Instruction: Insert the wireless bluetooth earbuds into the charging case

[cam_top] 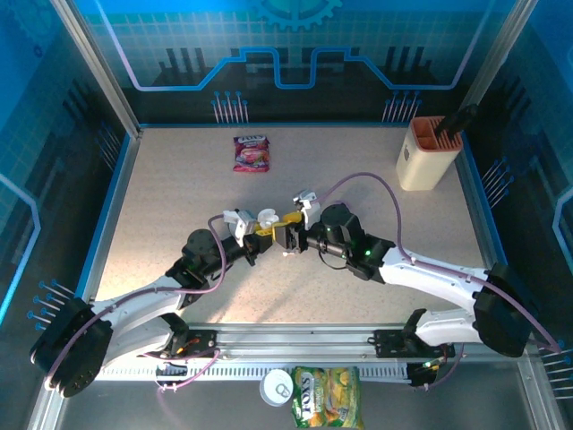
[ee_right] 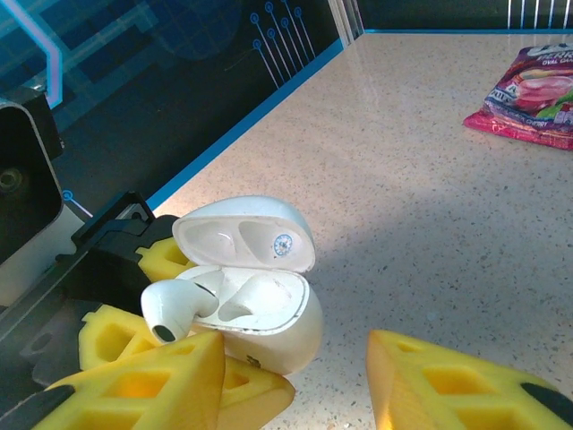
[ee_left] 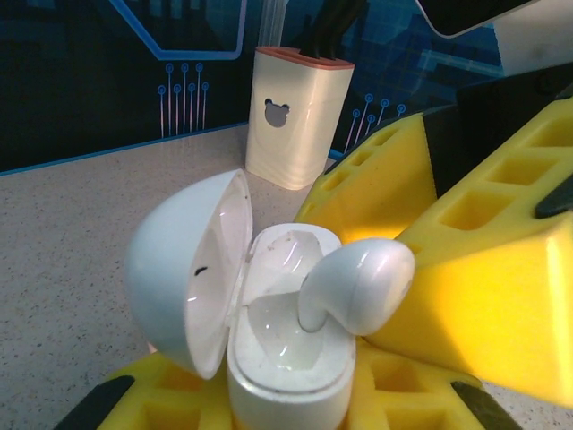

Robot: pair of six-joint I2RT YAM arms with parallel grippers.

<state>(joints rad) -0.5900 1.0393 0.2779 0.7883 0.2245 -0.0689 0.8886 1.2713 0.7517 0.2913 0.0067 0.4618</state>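
case: white, lid (ee_left: 183, 269) swung open, body (ee_right: 269, 327) clamped upright between the left gripper's (ee_left: 286, 408) yellow fingers (ee_left: 152, 390), held above the table
earbud: one white bud (ee_left: 358, 282) sits at the mouth of the near socket, stem pointing down into it, head not yet seated (it looks part-way in)
right gripper: its yellow fingers (ee_right: 134, 385) stand parted (ee_right: 295, 381); in the left wrist view one finger (ee_left: 488, 296) lies against the bud, but whether it pinches the bud or only touches it I cannot tell
step in hand: seating the bud; best done by pressing straight down along the socket, keeping the stem lined up, the case steady in the left grip, and staying clear of the lid
risk: a sideways push could tip the bud out or twist the case
table: pale speckled top (cam_top: 179, 197), pink snack packet (cam_top: 252, 152) far back, cream holder (cam_top: 428, 152) with dark tools at the far right
room: blue printed walls (cam_top: 295, 54) behind
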